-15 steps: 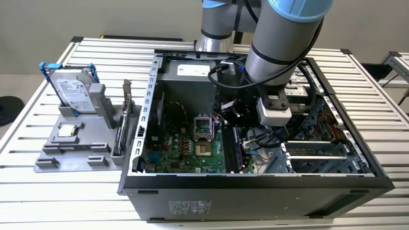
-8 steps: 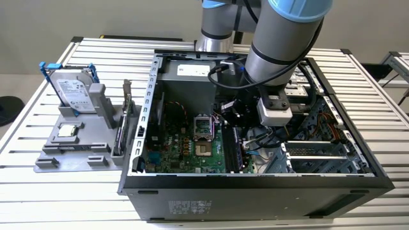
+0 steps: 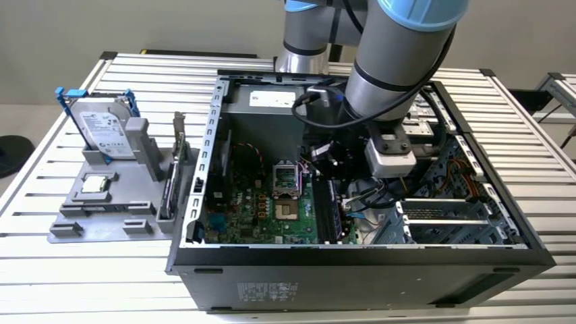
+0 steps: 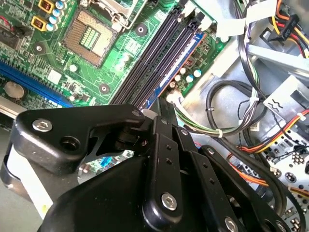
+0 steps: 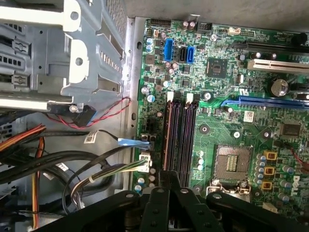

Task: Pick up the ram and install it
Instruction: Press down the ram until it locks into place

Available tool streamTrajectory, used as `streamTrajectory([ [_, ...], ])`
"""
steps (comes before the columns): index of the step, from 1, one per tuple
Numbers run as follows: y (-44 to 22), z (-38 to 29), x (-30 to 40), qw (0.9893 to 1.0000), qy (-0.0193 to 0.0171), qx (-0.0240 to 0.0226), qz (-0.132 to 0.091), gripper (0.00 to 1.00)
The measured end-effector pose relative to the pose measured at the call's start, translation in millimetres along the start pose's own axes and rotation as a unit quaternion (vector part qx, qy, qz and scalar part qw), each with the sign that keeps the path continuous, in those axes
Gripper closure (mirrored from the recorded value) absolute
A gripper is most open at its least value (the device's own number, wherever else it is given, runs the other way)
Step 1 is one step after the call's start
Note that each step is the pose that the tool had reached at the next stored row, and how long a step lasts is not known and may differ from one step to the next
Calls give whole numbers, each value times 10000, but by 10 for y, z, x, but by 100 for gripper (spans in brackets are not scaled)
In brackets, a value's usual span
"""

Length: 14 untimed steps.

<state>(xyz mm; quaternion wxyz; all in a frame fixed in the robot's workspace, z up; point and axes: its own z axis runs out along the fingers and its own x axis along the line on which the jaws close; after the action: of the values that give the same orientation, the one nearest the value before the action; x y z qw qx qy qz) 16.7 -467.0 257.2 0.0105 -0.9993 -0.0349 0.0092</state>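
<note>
Reaching down into the open computer case [image 3: 191,202], the hand [image 4: 157,108] sits low over the row of long black memory slots [image 5: 186,135] on the green motherboard [image 5: 217,77]. Its fingers [image 4: 166,145] are drawn narrow, their tips pressed together on one end of the ram [image 4: 176,65], though the black finger links cover the contact point in both wrist views.

The ram shows edge-on as a thin dark blue strip running straight out from the fingertips along the outermost slot, the one on the cable side of the row. Its chips and label cannot be made out from this angle. Whether it is fully seated or only resting in the slot cannot be told. In the first wrist view it reads as a dull, dark line [image 5: 170,135] ahead of the fingertips, hard to separate from the slot itself.

Just beyond the slots from the hand lies the square processor socket [image 5: 233,162]. On the other side of the hand, a tangle of black, orange and yellow cables [image 5: 48,166] is cut off at the picture edge.

In the exterior view the arm's grey wrist [image 3: 393,158] hides much of the hand. Well away from the hand, outside the case on the slatted table [image 3: 90,283], a hard drive [image 3: 104,131] stands in a grey holder [image 3: 108,202].
</note>
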Motion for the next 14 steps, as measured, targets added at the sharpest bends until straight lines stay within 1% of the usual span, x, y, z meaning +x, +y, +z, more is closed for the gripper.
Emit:
streamTrajectory([
  [4,0,0,0,9998,-4,-3,-177,100],
  [5,0,0,-1,9994,-8,-6,-355,100],
  [9,-1,-1,-5,9979,-15,-12,-647,100],
  [14,-1,0,-7,9953,-21,-17,-969,100],
])
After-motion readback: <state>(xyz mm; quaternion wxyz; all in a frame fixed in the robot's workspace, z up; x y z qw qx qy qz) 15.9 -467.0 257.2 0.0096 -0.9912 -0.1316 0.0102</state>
